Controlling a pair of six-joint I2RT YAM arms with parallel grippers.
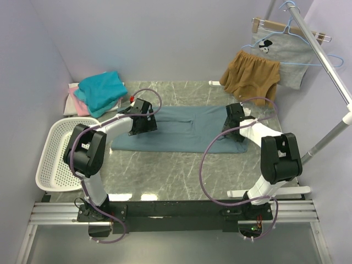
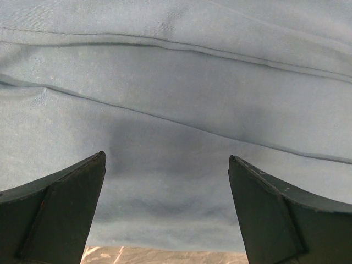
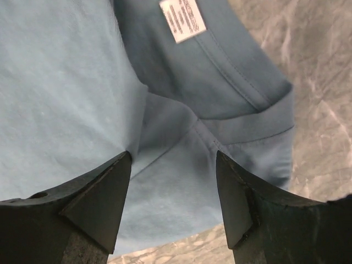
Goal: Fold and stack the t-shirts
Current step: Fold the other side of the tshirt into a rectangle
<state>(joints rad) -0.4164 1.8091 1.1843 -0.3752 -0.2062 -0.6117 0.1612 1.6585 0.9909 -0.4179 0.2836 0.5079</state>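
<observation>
Both my claws, the left claw (image 2: 168,165) and the right claw (image 3: 173,157), gape wide and hold nothing, low over the grey-blue t-shirt (image 1: 187,132) at mid-frame in the top view. Closing here, I might pinch only one layer and spill the fold. The cloth looks smooth with long creases, its neck label (image 3: 182,19) showing.

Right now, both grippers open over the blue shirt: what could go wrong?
The right gripper sits over the shirt's stacked layers by the label; closing may pinch only some, skewing the fold. The left gripper is over creased cloth near the hem and may catch just a ridge.
</observation>
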